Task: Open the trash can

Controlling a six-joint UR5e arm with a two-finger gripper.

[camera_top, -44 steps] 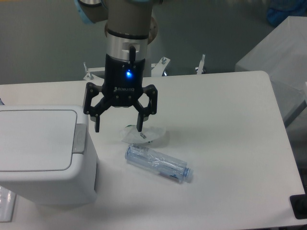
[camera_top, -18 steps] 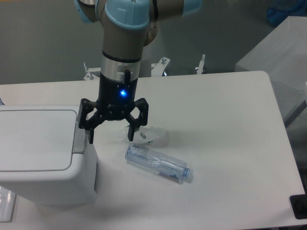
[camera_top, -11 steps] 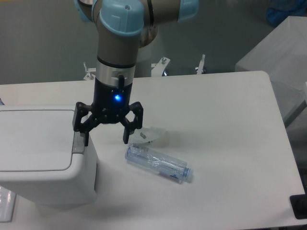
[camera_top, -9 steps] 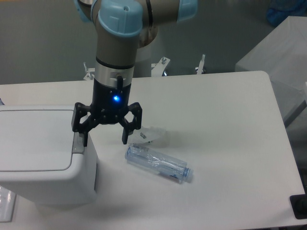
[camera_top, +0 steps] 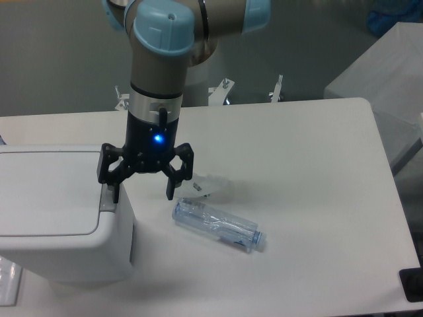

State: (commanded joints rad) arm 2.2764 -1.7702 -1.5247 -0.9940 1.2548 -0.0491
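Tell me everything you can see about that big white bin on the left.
The trash can is a boxy white plastic bin with rounded corners, standing upright at the table's left front edge. Its flat lid is shut, and a grey push tab runs along its right side. The robot's open hand is at that edge, one finger at the tab; contact is unclear.

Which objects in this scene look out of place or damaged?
A clear plastic bottle lies on its side on the table, apparently dented, beside a crumpled clear wrapper. The trash can looks intact, lid shut.
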